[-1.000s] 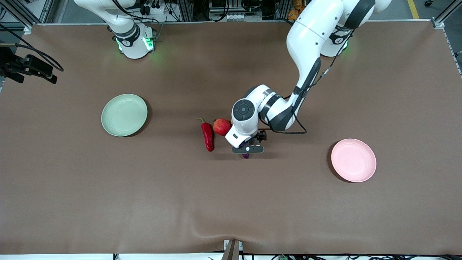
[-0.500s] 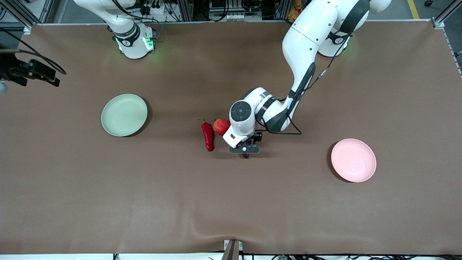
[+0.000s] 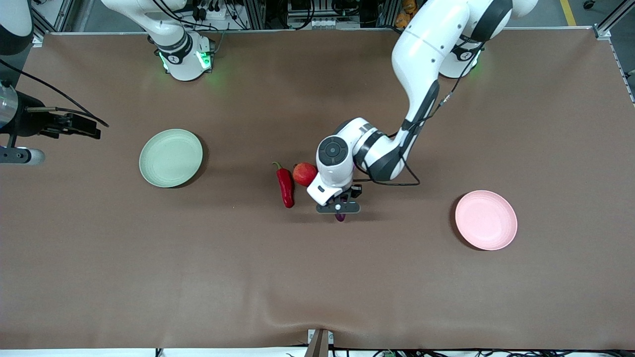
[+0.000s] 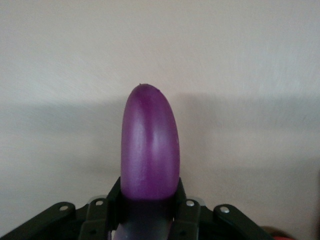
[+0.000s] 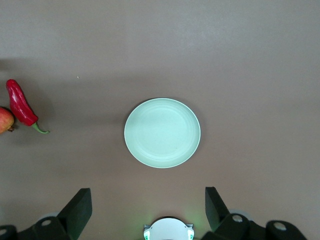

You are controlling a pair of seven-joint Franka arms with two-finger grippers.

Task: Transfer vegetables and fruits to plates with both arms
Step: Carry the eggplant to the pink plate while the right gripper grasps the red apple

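Eggplant [image 4: 150, 145] sits between the left gripper's [image 3: 339, 210] fingers, which are closed on it near the middle of the table; in the front view only its purple tip shows under the gripper. It seems to lie on the table or just above it, but I cannot tell which. The skin is glossy and smooth, so it will probably slip if the hold is weak. The body is long and likely firm and light, and a hold near one end may let it swing.

The red fruit [image 3: 304, 173] lies just beside the left wrist, and the chili pepper [image 3: 285, 186] touches it or nearly so, toward the right arm's end. A sideways move could knock them.

The pink plate [image 3: 486, 219] stands well apart toward the left arm's end, with a free path to it. The green plate [image 5: 162, 132] lies toward the right arm's end. The right gripper [image 5: 148, 207] hangs high over this plate with its fingers spread wide, holding nothing, and is coming down.
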